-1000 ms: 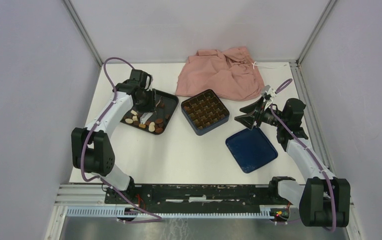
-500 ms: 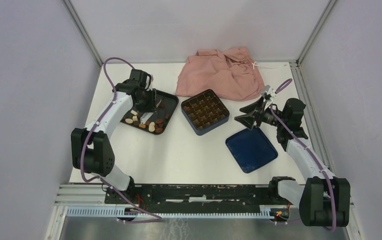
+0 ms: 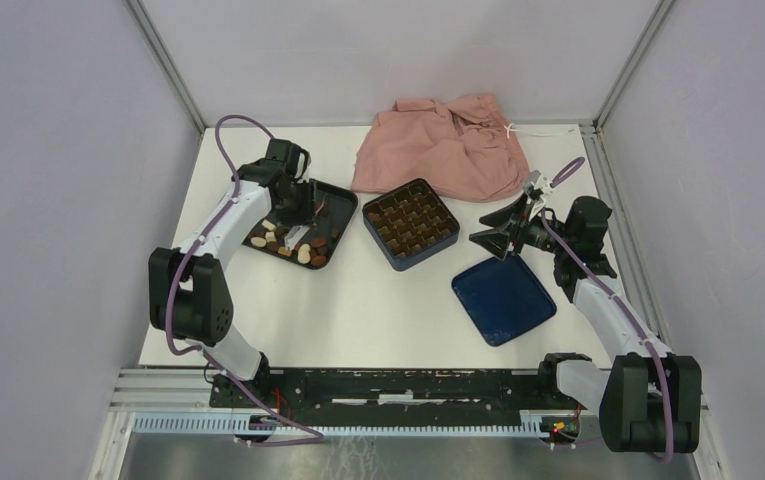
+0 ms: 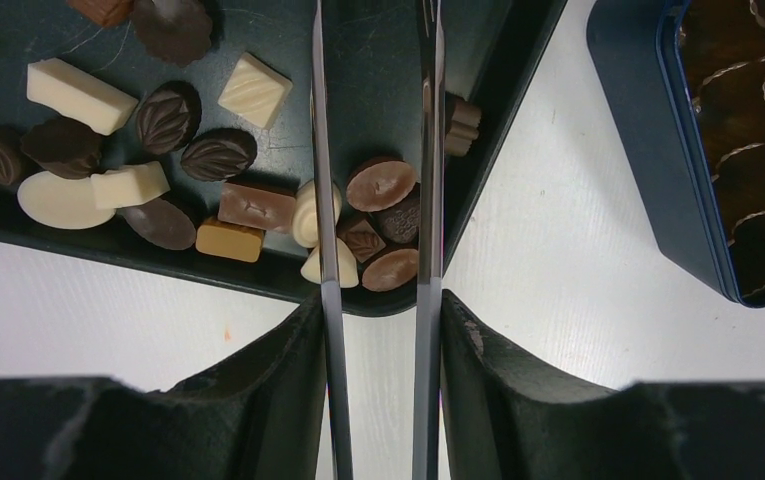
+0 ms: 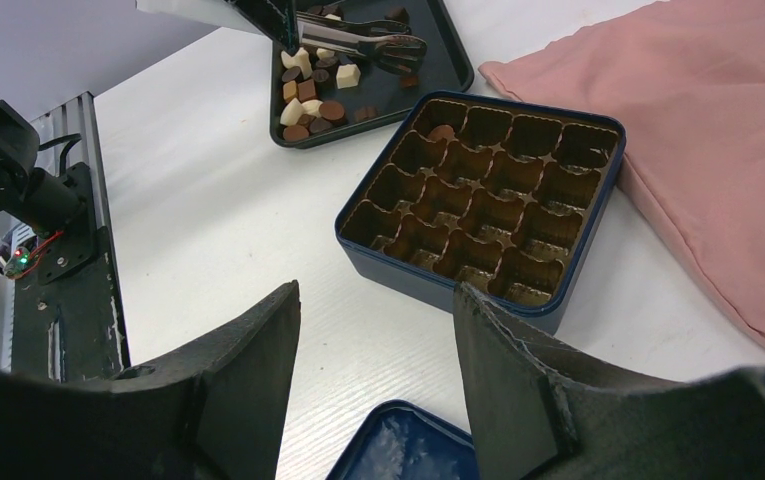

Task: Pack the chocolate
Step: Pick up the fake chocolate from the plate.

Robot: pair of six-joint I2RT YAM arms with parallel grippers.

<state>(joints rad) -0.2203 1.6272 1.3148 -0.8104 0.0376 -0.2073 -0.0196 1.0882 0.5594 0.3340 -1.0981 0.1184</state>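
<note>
chocolate [image 4: 382,183]: scattered in tray [image 4: 373,70], axes mixed | left tool [image 4: 379,302]: gripping tongs [image 4: 321,150]

Robotics lab, grey-walled table [image 3: 398,300], aluminium rails [image 3: 158,385]

no legible text, labels or numbers anywhere

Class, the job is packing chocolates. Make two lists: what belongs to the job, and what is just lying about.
Belongs to the job: chocolates; black tray; blue box; blue lid; tongs in the left claw.
Lying about: pink cloth behind the box.
</note>
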